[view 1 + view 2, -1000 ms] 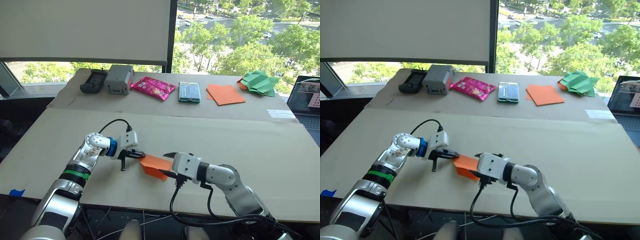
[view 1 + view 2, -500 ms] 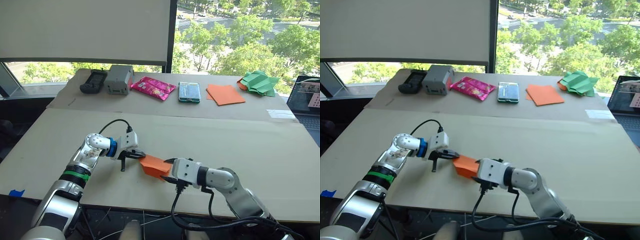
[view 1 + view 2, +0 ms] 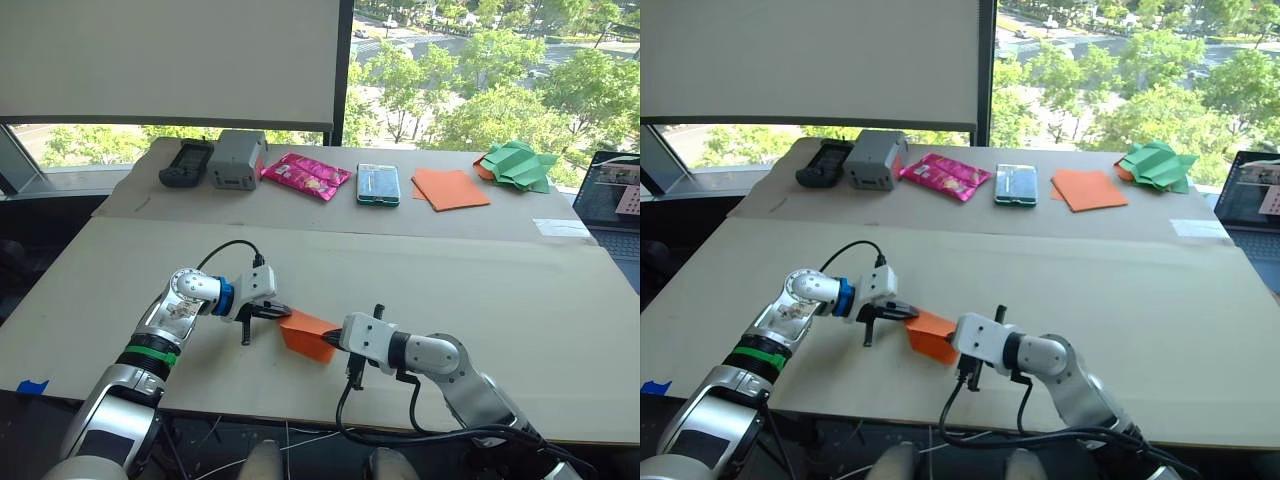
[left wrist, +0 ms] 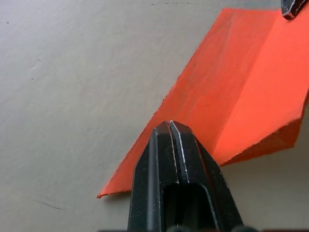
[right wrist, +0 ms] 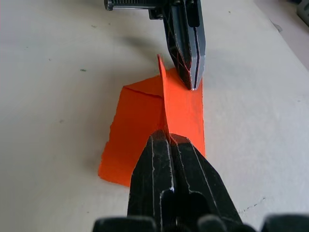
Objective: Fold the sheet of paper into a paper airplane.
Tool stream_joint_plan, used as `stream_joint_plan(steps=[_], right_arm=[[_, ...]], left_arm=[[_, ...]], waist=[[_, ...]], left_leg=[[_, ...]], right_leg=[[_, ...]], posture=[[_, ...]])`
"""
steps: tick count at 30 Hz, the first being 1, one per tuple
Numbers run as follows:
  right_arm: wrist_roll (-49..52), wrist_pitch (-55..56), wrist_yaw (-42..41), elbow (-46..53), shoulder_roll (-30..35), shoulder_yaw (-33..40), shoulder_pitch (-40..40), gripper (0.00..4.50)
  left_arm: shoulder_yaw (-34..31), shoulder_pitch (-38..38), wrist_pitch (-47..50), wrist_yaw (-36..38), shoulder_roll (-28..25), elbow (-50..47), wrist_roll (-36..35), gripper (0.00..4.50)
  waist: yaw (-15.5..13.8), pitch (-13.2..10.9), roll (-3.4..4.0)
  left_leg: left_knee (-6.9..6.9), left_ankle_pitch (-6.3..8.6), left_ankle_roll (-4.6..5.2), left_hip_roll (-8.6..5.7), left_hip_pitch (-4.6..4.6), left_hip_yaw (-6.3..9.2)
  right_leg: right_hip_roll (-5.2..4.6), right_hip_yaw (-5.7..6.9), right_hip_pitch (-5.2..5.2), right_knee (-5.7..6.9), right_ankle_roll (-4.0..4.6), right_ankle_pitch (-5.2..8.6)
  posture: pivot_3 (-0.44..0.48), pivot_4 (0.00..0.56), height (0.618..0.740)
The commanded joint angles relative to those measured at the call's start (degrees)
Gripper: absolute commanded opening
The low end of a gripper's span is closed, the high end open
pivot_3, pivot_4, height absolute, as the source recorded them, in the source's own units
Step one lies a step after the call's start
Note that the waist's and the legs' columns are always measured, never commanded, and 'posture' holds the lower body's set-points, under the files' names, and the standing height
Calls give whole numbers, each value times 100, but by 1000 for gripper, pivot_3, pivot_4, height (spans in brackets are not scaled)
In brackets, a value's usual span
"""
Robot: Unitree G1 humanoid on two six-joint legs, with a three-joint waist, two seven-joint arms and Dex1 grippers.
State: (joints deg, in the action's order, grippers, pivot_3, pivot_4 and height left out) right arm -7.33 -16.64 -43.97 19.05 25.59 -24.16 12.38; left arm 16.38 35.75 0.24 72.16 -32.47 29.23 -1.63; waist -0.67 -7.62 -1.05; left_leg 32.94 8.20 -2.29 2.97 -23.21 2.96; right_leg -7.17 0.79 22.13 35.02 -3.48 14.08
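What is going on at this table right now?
A two-armed robot is folding the sheet of paper near the front edge of the table. The left gripper is shut on one side of it and the right gripper is shut on the opposite side, with a fold standing up between them. It is partly creased, not yet an airplane. Spare orange paper and a green paper shape lie at the back.

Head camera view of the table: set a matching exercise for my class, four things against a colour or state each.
Things:
1. sheet of paper
2. green paper shape
3. snack packet
4. left gripper

Descriptions:
A. pink
B. shut on the paper's edge
C. orange, pinched from two sides
D. crumpled, at the far right of the table

Pairs: 1-C, 2-D, 3-A, 4-B
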Motion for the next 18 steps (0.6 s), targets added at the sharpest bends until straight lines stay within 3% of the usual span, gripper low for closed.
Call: stream_joint_plan(steps=[1, 7, 18], right_arm=[[494, -446, -103, 1, -251, 229, 280, 19], [501, -1206, -115, -541, -306, 205, 633, 19], [364, -1256, 49, -925, -399, -12, 694, 19]], left_arm=[[102, -151, 114, 38, -55, -62, 148, 0], [94, -206, 156, 27, -58, -149, 147, 0], [-254, -176, 456, -74, -261, -526, -59, 0]], waist=[[2, 0, 0], [6, 3, 0], [45, 5, 3]], left_leg=[[0, 0, 0, 0, 0, 0], [0, -2, 3, 0, 3, 1], [-1, 0, 1, 1, 4, 2]], right_leg=[[0, 0, 0, 0, 0, 0], [1, -1, 0, 5, 0, 0], [2, -2, 3, 7, 0, 0]], posture=[[0, 150, 702], [0, 150, 702], [0, 150, 702]])
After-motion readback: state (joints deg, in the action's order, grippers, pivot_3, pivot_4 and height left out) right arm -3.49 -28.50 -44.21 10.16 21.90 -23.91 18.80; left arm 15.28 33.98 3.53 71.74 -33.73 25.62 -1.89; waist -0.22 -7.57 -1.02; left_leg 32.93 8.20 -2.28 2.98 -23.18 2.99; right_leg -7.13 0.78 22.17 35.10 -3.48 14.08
